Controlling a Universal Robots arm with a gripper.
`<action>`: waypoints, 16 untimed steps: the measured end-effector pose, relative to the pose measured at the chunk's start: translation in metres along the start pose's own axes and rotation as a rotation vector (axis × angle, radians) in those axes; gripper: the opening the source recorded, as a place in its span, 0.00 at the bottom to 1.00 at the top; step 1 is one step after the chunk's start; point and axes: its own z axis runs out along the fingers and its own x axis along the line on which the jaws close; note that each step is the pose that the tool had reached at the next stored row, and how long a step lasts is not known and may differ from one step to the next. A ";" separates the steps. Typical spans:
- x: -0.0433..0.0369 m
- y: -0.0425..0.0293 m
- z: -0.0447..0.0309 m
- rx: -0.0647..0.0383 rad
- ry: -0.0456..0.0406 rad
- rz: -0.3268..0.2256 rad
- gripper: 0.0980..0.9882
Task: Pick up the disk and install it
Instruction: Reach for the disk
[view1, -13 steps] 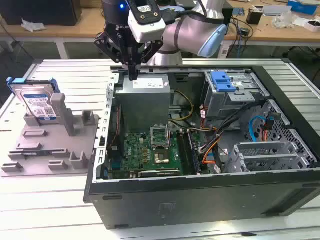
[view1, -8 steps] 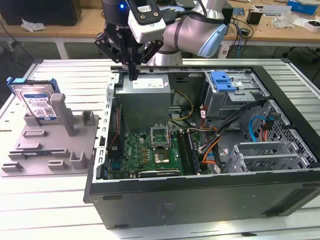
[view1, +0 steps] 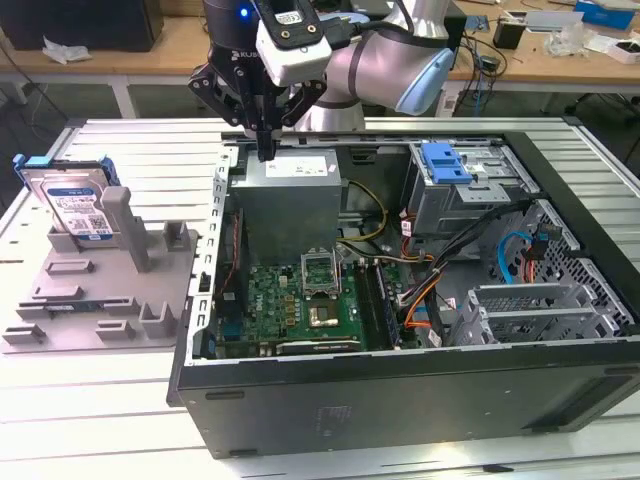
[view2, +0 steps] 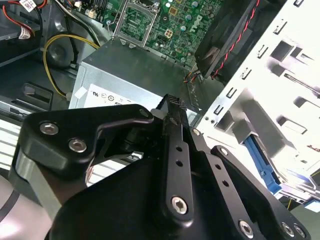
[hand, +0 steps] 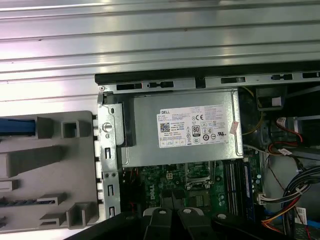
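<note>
Exterior view: arm (view1: 390, 65) reaches in from the far side of the table (view1: 130, 150). Its grey links w/ a blue joint cap lie roughly level behind the open PC case (view1: 400, 375), and the wrist is turned so the tool points straight down. Gripper (view1: 265, 150) hangs over the case's far corner on the exterior view's left, tips just above the power supply (view1: 290, 195); can't tell if they touch it. Fingers look pressed together into one narrow point w/ nothing between them. Second wrist view agrees: black finger (view2: 175, 102) w/ a knurled tip sits over the silver power supply box, no object in the grip. First wrist view shows the finger bases side by side at the frame edge, above the motherboard (hand: 200, 185).

Disk (view1: 78, 205) is well apart from the gripper, outside the case on the exterior view's left. It stands tilted, label facing out, blue carrier round its edge, leaning in the grey fixture (view1: 100, 300) on the table. Inside the case, a blue bracket (view1: 445, 162) sits on top of the grey drive cage (view1: 470, 195) at the far right corner, cables trailing below it.
</note>
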 end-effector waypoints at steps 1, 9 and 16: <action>0.0015 0.0001 0.0000 0.000 0.0003 0.000 0.01; 0.0296 0.0052 -0.0002 0.000 0.0014 0.000 0.01; 0.0749 0.0078 -0.0003 0.000 0.0016 0.000 0.01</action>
